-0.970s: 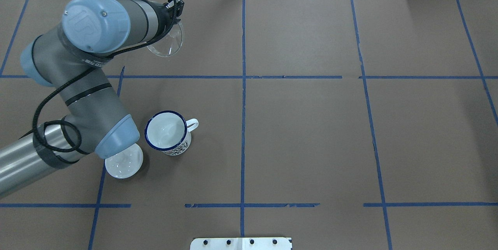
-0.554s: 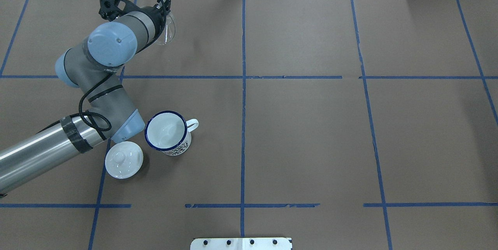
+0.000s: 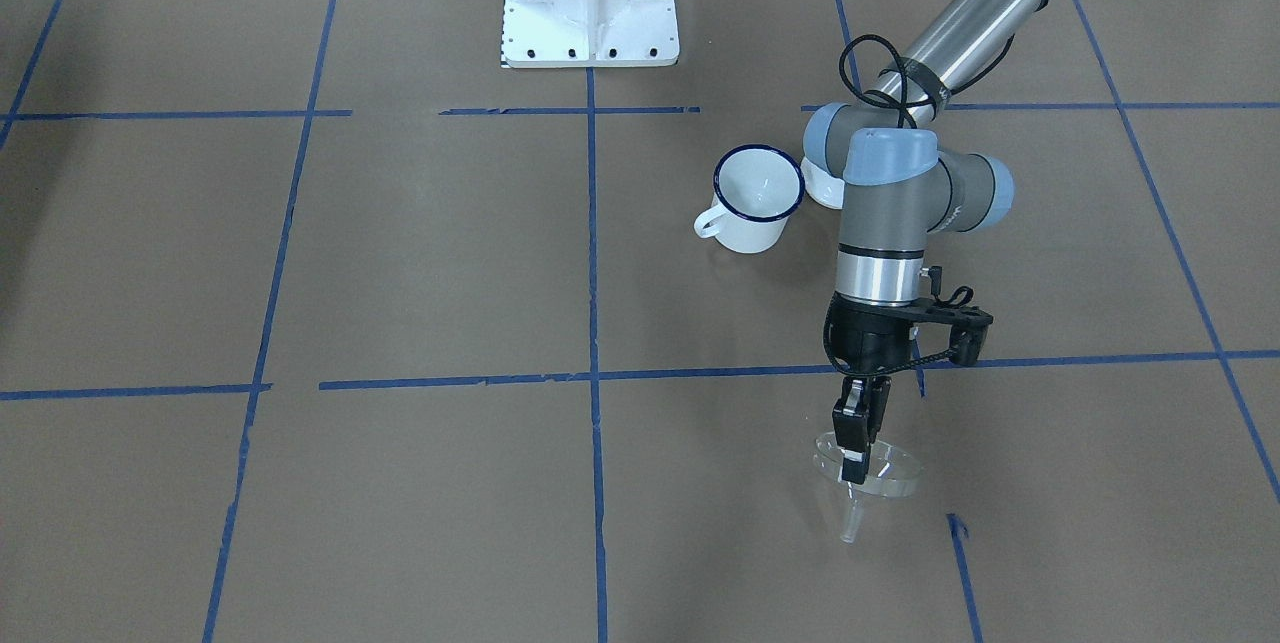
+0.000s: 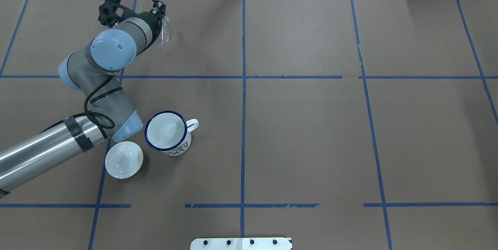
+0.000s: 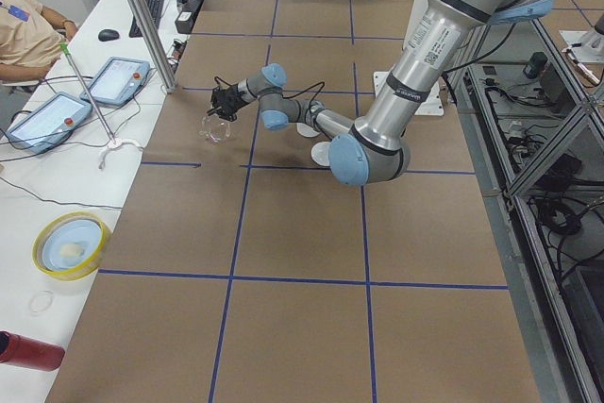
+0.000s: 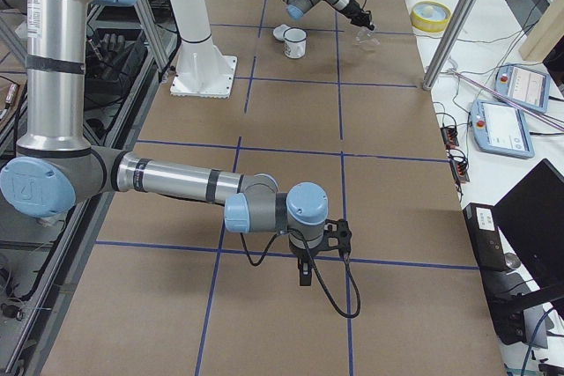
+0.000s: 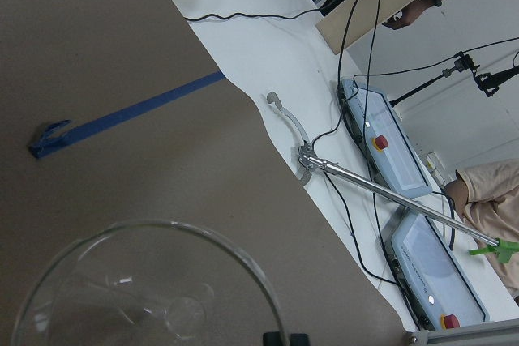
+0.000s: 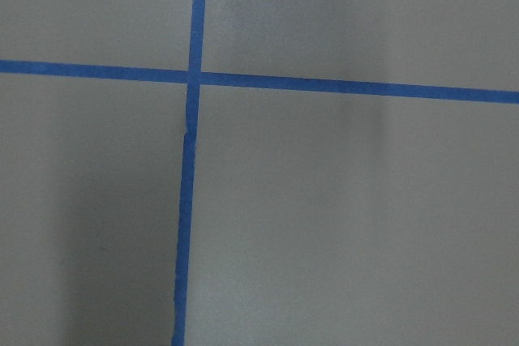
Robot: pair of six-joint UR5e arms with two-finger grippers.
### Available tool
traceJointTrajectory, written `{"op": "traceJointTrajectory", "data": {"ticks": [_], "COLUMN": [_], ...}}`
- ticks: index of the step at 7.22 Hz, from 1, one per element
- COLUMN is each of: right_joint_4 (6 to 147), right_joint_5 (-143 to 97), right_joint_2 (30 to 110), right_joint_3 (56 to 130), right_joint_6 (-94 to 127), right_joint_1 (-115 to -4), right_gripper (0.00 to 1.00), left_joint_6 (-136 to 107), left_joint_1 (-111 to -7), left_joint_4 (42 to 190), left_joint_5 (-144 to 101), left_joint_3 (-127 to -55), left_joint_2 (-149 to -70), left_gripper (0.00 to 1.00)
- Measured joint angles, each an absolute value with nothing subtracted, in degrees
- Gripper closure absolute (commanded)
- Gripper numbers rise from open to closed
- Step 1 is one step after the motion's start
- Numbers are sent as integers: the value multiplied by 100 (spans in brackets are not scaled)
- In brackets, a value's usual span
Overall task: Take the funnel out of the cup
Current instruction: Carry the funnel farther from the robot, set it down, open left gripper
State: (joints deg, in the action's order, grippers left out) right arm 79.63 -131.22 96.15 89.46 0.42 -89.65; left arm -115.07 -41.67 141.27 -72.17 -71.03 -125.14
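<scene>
Funnel: the transparent, clear plastic funnel [image 3: 893, 475] hangs bowl up and spout down, slightly tilted. It is out of the cup and well apart from it, over the table section on the operators' side of a blue tape line. Whether the spout tip touches the paper cannot be told.
Left gripper: the black two-finger left gripper [image 3: 853, 463] points downward, its fingers clamped on the rim of the funnel's bowl.
Cup: the white enamel mug with a dark blue rim [image 4: 167, 132] stands upright on the table, its looped handle toward the robot's right.
Lid: the white round knobbed lid [image 4: 123, 159] lies knob up just beside the cup.
Right gripper: the right gripper [image 6: 305, 272] shows only in the side view, pointing down over the table far from the other items. Whether its fingers are parted or closed cannot be told.
Table: the brown paper-covered table [image 4: 311, 137] is marked with a grid of blue tape.
</scene>
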Motion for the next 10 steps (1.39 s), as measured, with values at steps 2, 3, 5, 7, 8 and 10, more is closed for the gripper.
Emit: {"op": "traceJointTrajectory", "data": {"ticks": [2,3,5,7,8,10], "right_joint_4": [7963,7963,7963,7963,7963,7963], "right_joint_5": [-13122,-13122,-13122,-13122,-13122,-13122], "right_joint_2": [9615,9615,9615,9615,9615,9615], "right_joint_3": [8945,8945,8947,8946,8944,8941], "right_joint_6": [42,41,40,40,37,39], "right_joint_1": [-8965,-8965,-8965,-8965,-8965,-8965], "right_gripper": [0,0,0,0,0,0], "left_joint_6": [-11483,-11464,-11219,-10428,-9908,-8771], "left_joint_1": [-4166,-4166,-4191,-4306,-4375,-4470], "left_joint_4": [14187,14192,14178,13893,13407,11724], "left_joint_5": [-7216,-7218,-7257,-7869,-8389,-9364], "left_joint_3": [-7054,-7056,-7211,-7951,-8648,-10392], "left_joint_2": [-12515,-12515,-12499,-12262,-11992,-11406], "left_gripper": [37,19,19,19,19,18]}}
